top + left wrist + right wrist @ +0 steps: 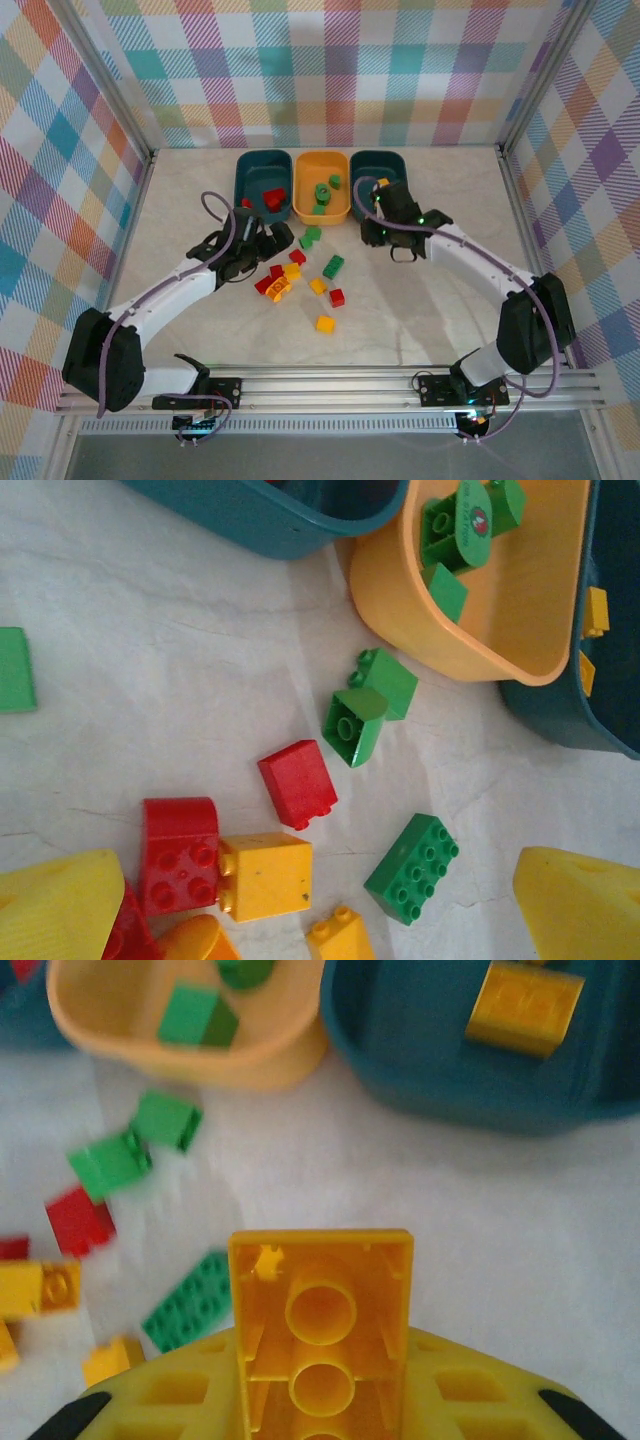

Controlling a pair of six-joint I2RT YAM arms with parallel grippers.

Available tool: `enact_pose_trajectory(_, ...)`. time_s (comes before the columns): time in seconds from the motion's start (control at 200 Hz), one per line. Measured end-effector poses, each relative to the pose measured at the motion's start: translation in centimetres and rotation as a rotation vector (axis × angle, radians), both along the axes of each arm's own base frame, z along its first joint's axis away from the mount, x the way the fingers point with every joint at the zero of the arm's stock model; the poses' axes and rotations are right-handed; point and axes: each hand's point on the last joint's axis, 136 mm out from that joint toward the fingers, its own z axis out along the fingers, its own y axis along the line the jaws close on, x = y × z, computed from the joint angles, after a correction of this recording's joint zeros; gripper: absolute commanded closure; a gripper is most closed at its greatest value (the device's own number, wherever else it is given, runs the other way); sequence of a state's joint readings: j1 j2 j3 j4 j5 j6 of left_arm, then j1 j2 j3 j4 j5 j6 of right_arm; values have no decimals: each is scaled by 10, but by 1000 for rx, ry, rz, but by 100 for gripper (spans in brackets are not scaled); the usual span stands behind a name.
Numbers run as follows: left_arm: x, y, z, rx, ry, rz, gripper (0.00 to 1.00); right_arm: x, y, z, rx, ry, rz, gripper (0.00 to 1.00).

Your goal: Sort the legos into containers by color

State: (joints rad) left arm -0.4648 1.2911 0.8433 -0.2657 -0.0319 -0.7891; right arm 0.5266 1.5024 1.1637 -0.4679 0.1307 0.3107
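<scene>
My right gripper (pixel 320 1360) is shut on a yellow lego (pixel 320 1300), whose hollow underside faces the wrist camera. It hangs just short of the right teal container (pixel 440 1080), which holds a yellow lego (pixel 523 1005). From above, the right gripper (pixel 380 200) sits at that container's (pixel 398 162) near edge. My left gripper (pixel 320 910) is open above the loose pile, its yellow fingers (pixel 60 900) wide apart. Between them lie a red lego (pixel 298 783), a yellow one (pixel 265 877) and a green one (pixel 412 868).
The yellow-orange container (pixel 320 210) holds green legos and the left teal one (pixel 245 180) holds red ones. Loose legos are scattered mid-table, among them a green one (pixel 333 266), a red one (pixel 337 297) and a yellow one (pixel 325 323). Checked walls enclose the table.
</scene>
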Motion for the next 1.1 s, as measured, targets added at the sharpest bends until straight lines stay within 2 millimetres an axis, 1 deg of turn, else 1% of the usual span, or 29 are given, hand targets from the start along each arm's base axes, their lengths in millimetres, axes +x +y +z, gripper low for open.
enact_pose_trajectory(0.03, -1, 4, -2, 4, 9, 13, 0, 13, -2, 5, 17, -12, -14, 71)
enact_pose_trajectory(0.07, -2, 9, -5, 8, 22, 26, 0, 24, -2, 8, 29, -21, -23, 71)
enact_pose_trajectory(0.175, -6, 28, -23, 4, 83, 82, 0, 60, -11, 8, 50, -21, -70, 71)
enact_pose_trajectory(0.22, -11, 39, -33, 5, 121, 109, 0, 77, -16, 4, 56, -18, -91, 71)
enact_pose_trajectory(0.255, -13, 45, -40, 3, 142, 127, 0, 85, -18, 0, 52, -3, -102, 71)
enact_pose_trajectory(0.325, -20, 55, -50, 8, 181, 149, 0, 110, -21, -8, 43, 13, -122, 70)
enact_pose_trajectory(0.385, -27, 58, -54, 12, 199, 152, 0, 129, -19, -14, 40, 10, -129, 69)
enact_pose_trajectory(0.415, -29, 58, -53, 13, 203, 148, 0, 135, -18, -17, 37, 15, -130, 67)
enact_pose_trajectory(0.445, -30, 59, -52, 12, 201, 145, 0, 139, -16, -23, 34, 23, -130, 62)
enact_pose_trajectory(0.515, -31, 58, -44, 6, 181, 139, 0, 146, -13, -33, 19, 50, -125, 54)
enact_pose_trajectory(0.54, -32, 59, -42, 6, 176, 136, 0, 150, -12, -36, 15, 58, -125, 50)
enact_pose_trajectory(0.585, -32, 59, -39, 3, 167, 135, 0, 157, -10, -39, 9, 65, -126, 41)
enact_pose_trajectory(0.66, -32, 58, -36, -1, 159, 129, 0, 162, -11, -39, -4, 66, -128, 38)
enact_pose_trajectory(0.705, -32, 57, -36, -4, 161, 126, 0, 160, -12, -38, -11, 69, -128, 37)
enact_pose_trajectory(0.77, -33, 56, -36, -7, 162, 120, 0, 156, -15, -28, -15, 52, -135, 37)
enact_pose_trajectory(0.825, -33, 56, -36, -9, 162, 117, 0, 147, -17, -16, -14, 30, -136, 37)
enact_pose_trajectory(0.855, -33, 55, -36, -10, 162, 117, 0, 137, -20, -7, -14, 15, -141, 37)
enact_pose_trajectory(0.87, -33, 55, -36, -10, 162, 117, 0, 130, -21, 0, -11, 3, -141, 37)
enact_pose_trajectory(0.905, -33, 55, -36, -12, 161, 115, 0, 119, -22, 11, -7, -23, -143, 37)
enact_pose_trajectory(0.945, -32, 55, -36, -13, 161, 115, 0, 102, -20, 24, 1, -56, -135, 37)
enact_pose_trajectory(0.955, -32, 55, -36, -13, 161, 114, 0, 92, -18, 29, 4, -69, -127, 37)
enact_pose_trajectory(0.97, -32, 54, -36, -14, 161, 114, 0, 87, -17, 33, 6, -76, -121, 37)
enact_pose_trajectory(0.98, -32, 54, -36, -15, 160, 113, 0, 80, -12, 37, 9, -86, -108, 37)
enact_pose_trajectory(0.995, -32, 54, -36, -15, 161, 112, 0, 75, -10, 40, 10, -94, -105, 38)
enact_pose_trajectory(1.0, -32, 54, -36, -16, 161, 112, 0, 71, -7, 44, 16, -108, -97, 38)
enact_pose_trajectory(1.005, -32, 54, -36, -15, 161, 111, 0, 71, -7, 44, 16, -108, -97, 38)
enact_pose_trajectory(1.035, -31, 53, -37, -15, 164, 110, 2, 53, 6, 51, 31, -137, -65, 38)
enact_pose_trajectory(1.07, -30, 51, -38, -16, 168, 107, 3, 35, 19, 54, 47, -155, -28, 38)
enact_pose_trajectory(1.1, -29, 50, -40, -13, 171, 101, 5, 18, 32, 52, 60, -162, 8, 38)
